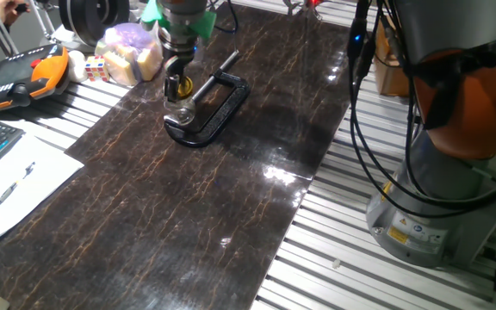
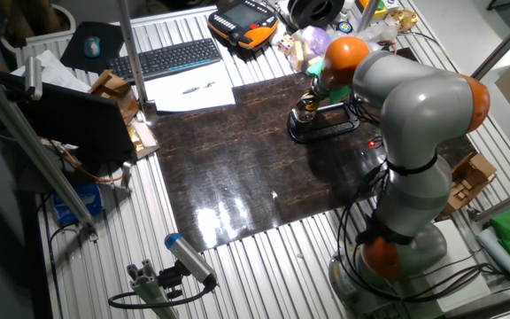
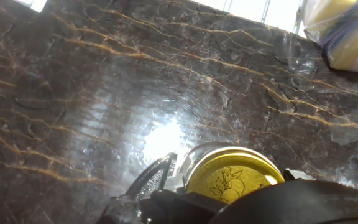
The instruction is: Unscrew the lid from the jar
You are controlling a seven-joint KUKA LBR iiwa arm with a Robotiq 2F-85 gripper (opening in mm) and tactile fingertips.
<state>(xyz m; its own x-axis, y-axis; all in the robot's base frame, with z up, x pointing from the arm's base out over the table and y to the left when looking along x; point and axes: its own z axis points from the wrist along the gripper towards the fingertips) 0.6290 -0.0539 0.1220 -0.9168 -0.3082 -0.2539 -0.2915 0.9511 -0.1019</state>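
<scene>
Lid [image 3: 232, 177] and jar [image 1: 179, 110] sat at the far end of the dark marbled board [image 1: 188, 207], inside the mouth of the black C-clamp [image 1: 218, 108], which lay flat on the board. The jar stood upright with the gold-yellow lid on top of it. The gripper [image 1: 177, 86] hung directly over the jar, fingers pointing down and reaching to about the level of the lid; a yellow glint showed between them in one fixed view. Whether the fingers pressed on the lid or merely flanked it could not be told from any view. In the hand view the lid filled the bottom edge, just beyond dark parts of the hand, and a leafy sprig emblem was stamped on its face; no lettering was legible there. Glass of the jar's shoulder showed as a pale rim around the lid. What the jar held could not be seen.

Beyond the clamp, off the board, a clear plastic bag [image 1: 130, 52] held pale yellow blocks. An orange and black handheld pendant [image 1: 20, 77] lay farther along, and a keyboard [image 2: 166, 58] sat beside a white sheet of paper [image 2: 189, 89].
</scene>
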